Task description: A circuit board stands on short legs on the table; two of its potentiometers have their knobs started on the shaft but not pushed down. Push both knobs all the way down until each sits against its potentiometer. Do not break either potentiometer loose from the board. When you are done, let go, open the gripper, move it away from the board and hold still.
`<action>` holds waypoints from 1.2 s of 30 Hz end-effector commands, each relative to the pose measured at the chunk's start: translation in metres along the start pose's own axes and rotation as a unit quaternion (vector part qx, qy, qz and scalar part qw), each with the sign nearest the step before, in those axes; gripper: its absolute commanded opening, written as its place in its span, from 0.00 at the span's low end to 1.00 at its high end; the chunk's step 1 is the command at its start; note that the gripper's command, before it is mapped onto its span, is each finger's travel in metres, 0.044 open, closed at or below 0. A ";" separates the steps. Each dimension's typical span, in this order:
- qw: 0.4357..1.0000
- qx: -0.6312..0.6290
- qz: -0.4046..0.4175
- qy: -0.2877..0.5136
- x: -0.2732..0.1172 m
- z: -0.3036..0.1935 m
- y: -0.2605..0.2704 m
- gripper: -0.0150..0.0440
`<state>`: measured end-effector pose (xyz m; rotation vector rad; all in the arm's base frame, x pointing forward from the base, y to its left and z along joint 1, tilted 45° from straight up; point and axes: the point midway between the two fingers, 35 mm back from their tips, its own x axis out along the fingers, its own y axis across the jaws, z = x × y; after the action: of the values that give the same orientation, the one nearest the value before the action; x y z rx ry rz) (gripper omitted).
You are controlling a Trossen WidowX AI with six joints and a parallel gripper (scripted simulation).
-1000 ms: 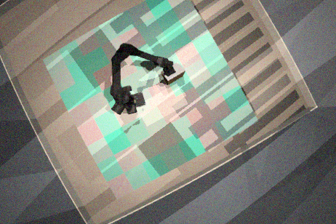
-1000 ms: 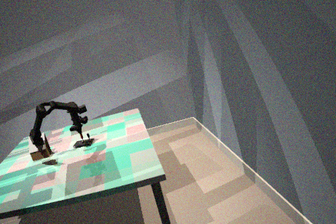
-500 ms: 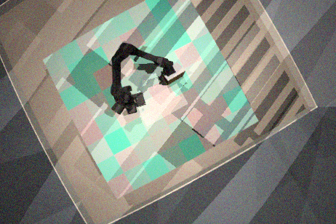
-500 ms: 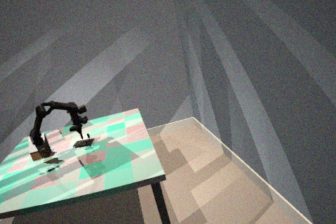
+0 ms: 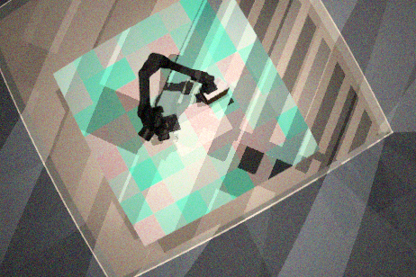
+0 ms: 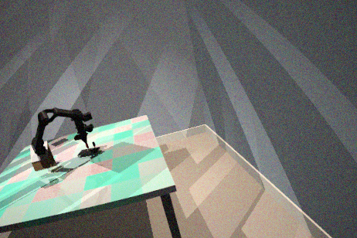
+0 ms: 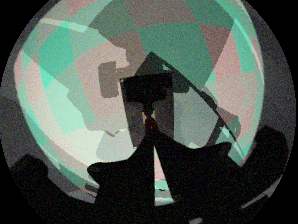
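Board (image 7: 148,87) stood on the table (image 6: 116,185), near the table's middle and in front of the arm's base, directly beneath the gripper. Largest item observed was the table, its top covered in green, pink and grey patches, with one dark leg visible in the exterior view. Next in size, the arm (image 5: 144,85) rose from its base (image 6: 40,160), arched over and pointed its gripper (image 6: 86,146) straight down at the board. In the top view the board (image 5: 218,95) appeared as a small dark rectangle just beyond the wrist. In the wrist view it appeared as a dark plate ahead of the fingers, with a small reddish spot (image 7: 150,120) below it just past the fingertips; whether that spot was a knob could not be determined. Gripper fingers were closed tight together with nothing between them, tips meeting in a point. Contact between fingertips and any knob could not be confirmed.
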<state>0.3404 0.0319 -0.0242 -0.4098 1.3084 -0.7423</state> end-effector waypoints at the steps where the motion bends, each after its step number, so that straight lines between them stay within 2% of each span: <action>1: 1.000 0.010 -0.007 0.007 0.019 0.003 -0.003 0.25; 36: 1.000 0.010 -0.008 0.007 0.028 0.002 -0.003 0.25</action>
<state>0.3412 0.0235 -0.0325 -0.4144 1.3087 -0.7422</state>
